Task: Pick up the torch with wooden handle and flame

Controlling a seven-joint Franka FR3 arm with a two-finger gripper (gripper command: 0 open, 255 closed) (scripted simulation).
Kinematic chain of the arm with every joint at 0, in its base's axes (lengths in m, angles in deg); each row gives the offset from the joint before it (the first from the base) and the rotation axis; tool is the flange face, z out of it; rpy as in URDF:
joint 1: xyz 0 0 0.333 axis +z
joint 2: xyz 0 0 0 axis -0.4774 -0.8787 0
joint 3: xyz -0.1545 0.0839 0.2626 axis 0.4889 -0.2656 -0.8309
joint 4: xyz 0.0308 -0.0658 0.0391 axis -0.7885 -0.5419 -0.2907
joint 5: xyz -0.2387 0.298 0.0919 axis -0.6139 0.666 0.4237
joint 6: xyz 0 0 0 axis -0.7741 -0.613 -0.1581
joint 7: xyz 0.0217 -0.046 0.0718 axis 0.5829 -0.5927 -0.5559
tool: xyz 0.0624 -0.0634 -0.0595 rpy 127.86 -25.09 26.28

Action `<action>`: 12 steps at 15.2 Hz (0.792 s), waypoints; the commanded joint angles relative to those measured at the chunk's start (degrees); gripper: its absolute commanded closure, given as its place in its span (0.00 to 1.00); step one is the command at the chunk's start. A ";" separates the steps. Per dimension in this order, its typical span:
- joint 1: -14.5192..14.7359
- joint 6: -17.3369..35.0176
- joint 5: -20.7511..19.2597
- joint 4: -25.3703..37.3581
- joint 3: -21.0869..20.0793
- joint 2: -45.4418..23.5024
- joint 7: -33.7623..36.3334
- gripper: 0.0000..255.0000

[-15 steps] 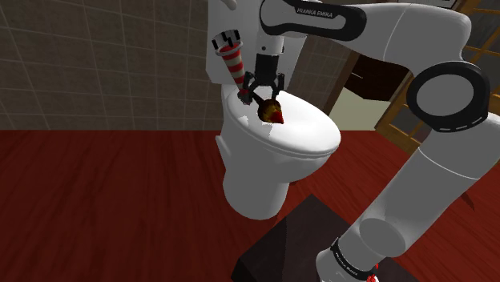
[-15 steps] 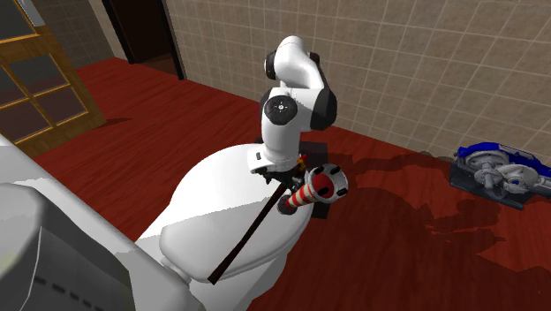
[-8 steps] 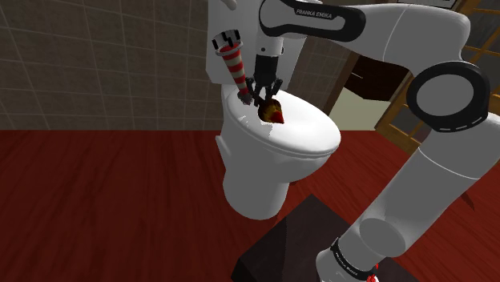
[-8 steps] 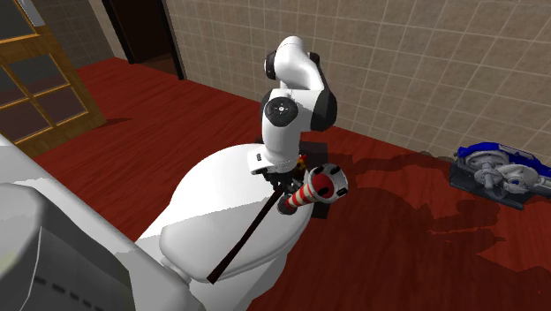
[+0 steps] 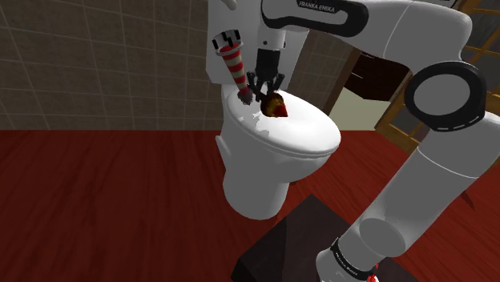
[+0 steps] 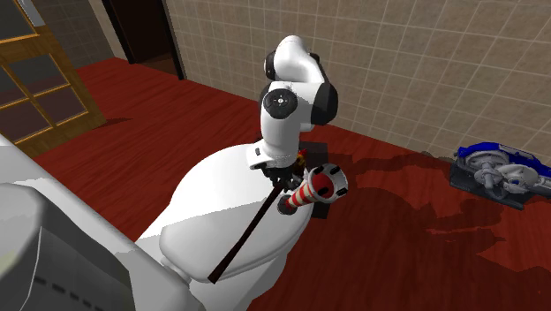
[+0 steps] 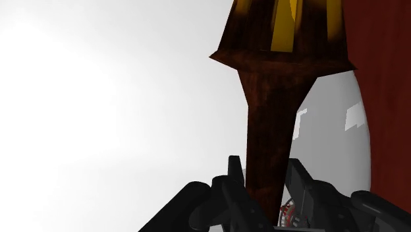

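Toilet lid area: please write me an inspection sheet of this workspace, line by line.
Surface: white toilet lid, closed.
Job's things: torch, with a brown handle and a yellow flame end, over the lid.
Clutter: red and white striped stick beside the torch; blue machine on the floor.
Grippers: the black hand is shut on the torch's handle.
Cables: nothing seen.
Surroundings: tiled wall, red floor, wooden door with panes.
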 commanded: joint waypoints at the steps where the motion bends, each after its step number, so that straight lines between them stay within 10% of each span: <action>1: 0.05 -1.73 -0.02 2.13 -0.04 -0.40 0.08 1.00; 12: 0.19 -9.79 -0.24 12.87 -0.13 -3.08 0.23 1.00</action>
